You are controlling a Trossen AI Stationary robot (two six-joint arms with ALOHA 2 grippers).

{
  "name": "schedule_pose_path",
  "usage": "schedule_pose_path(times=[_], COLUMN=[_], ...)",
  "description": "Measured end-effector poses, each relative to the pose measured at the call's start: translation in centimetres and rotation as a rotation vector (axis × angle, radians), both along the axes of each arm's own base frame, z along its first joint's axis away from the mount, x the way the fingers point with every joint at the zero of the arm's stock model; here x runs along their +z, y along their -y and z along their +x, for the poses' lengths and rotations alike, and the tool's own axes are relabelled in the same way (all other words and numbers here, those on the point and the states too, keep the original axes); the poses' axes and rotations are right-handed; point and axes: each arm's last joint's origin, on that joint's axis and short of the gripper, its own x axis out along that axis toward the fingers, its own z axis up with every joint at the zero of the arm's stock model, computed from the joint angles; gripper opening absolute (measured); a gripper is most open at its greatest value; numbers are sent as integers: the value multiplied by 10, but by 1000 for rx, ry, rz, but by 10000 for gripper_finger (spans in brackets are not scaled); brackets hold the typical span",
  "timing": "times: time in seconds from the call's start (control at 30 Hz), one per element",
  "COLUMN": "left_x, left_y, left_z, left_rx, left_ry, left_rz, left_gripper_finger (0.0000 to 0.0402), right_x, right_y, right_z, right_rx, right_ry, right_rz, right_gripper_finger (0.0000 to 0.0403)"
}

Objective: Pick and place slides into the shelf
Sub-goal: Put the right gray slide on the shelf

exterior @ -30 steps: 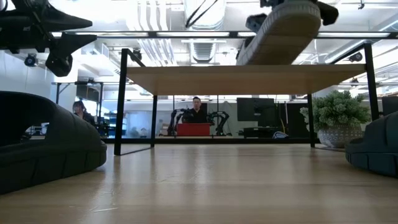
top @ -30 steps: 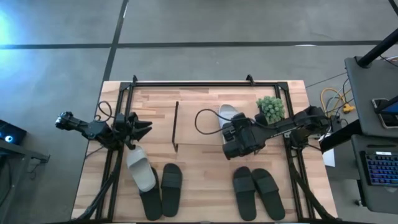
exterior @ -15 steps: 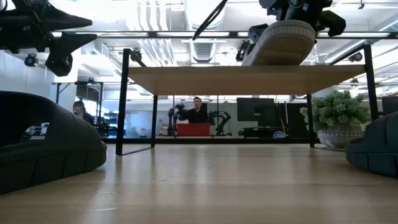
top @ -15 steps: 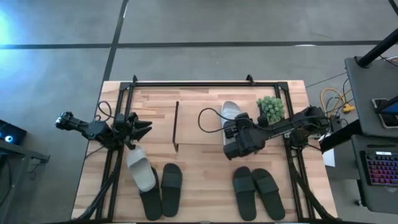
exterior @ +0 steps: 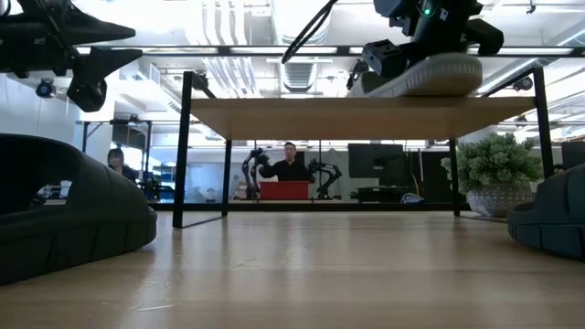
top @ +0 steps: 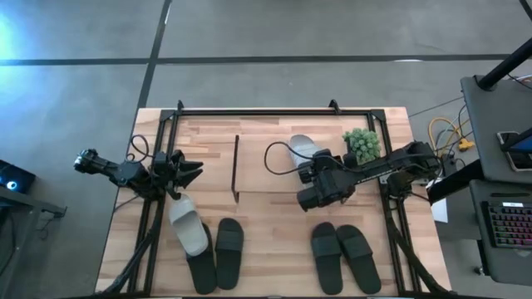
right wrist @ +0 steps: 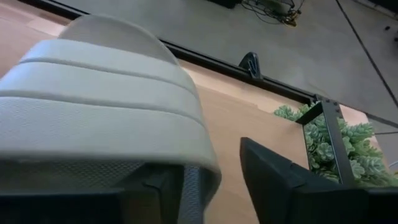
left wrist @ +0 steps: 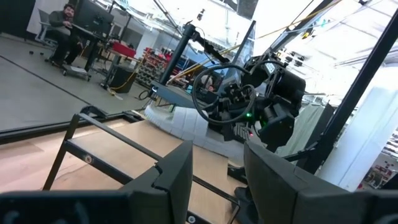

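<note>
Right gripper [top: 309, 169] is sitting over the shelf [exterior: 347, 114] top board at the heel of a grey-white slide [exterior: 430, 78] lying flat on it near the potted plant [top: 362, 144]; its fingers [right wrist: 292, 186] are standing a little apart, one under the ribbed strap, and I can't tell if they're gripping. Left gripper [top: 189, 172] is hovering with jaws apart and holding nothing, above the other grey-white slide [top: 188, 227]. That slide is lying across one of the black slides [top: 229, 245] on the tabletop [top: 266, 220], and the second black pair [top: 345, 256] is lying near the front edge.
</note>
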Motion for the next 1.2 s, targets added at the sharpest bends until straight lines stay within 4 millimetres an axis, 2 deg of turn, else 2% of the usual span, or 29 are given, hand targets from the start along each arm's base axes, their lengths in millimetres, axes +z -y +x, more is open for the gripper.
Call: schedule_pose_path(times=[0.27, 0.53, 0.67, 0.87, 0.97, 1.07, 1.2], left_x=[0, 0, 0, 0, 0, 0, 0], left_y=[0, 0, 0, 0, 0, 0, 0], left_z=[0, 0, 0, 0, 0, 0, 0], left_rx=[0, 0, -1, -1, -1, -1, -1], left_ry=[-1, -3, -3, -1, 0, 0, 0], left_rz=[0, 1, 1, 0, -1, -1, -1], left_gripper_finger=[128, 128, 128, 128, 128, 128, 128], right_x=[15, 29, 39, 69, 81, 82, 71], right_y=[-3, -18, -25, -39, -42, -43, -45], right_z=[6, 8, 8, 7, 2, -5, -14], right_rx=[30, 105, 127, 178, 179, 168, 130], right_ry=[1, -52, -73, 6, 20, -1, -78], right_rz=[60, 224, 387, 470, 622, 745, 876], right_gripper_finger=[184, 174, 157, 122, 103, 76, 35])
